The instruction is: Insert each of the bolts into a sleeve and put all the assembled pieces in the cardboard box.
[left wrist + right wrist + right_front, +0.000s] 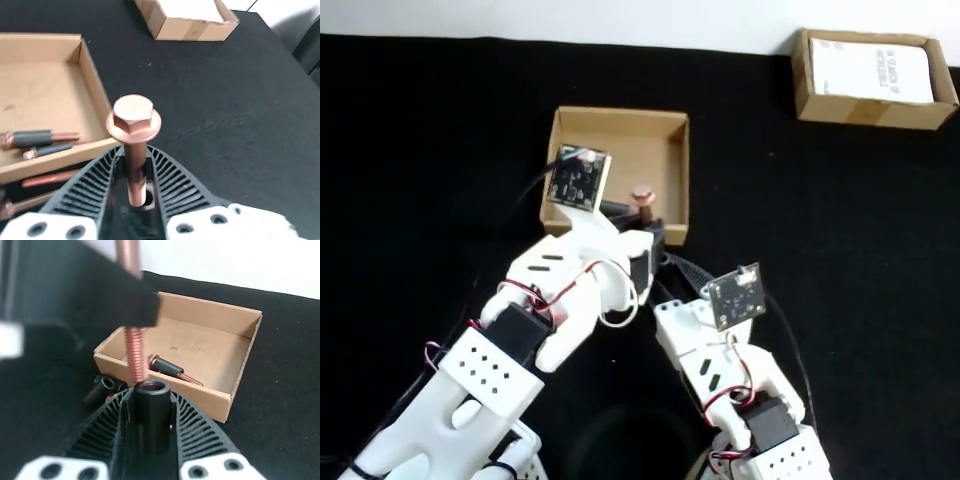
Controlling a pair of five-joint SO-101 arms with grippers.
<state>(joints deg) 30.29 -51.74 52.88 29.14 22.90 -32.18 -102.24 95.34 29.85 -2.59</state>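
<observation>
Our left pincer (134, 152) pinches a copper bolt (133, 117) by its shank, head up. Our right pincer (150, 396) clamps a black sleeve (151, 420) upright, and the bolt's threaded tip sits at the rim of the sleeve's mouth. We cannot tell whether it has entered. Just beyond stands the cardboard box (222, 315), with two assembled pieces (31, 139) lying inside. A spare sleeve (102, 386) and loose bolts (49, 178) lie on the black table (225, 100) beside the box's near wall.

Bolt (134, 355) stands above sleeve (151, 407) beside cardboard box (210, 315).
</observation>
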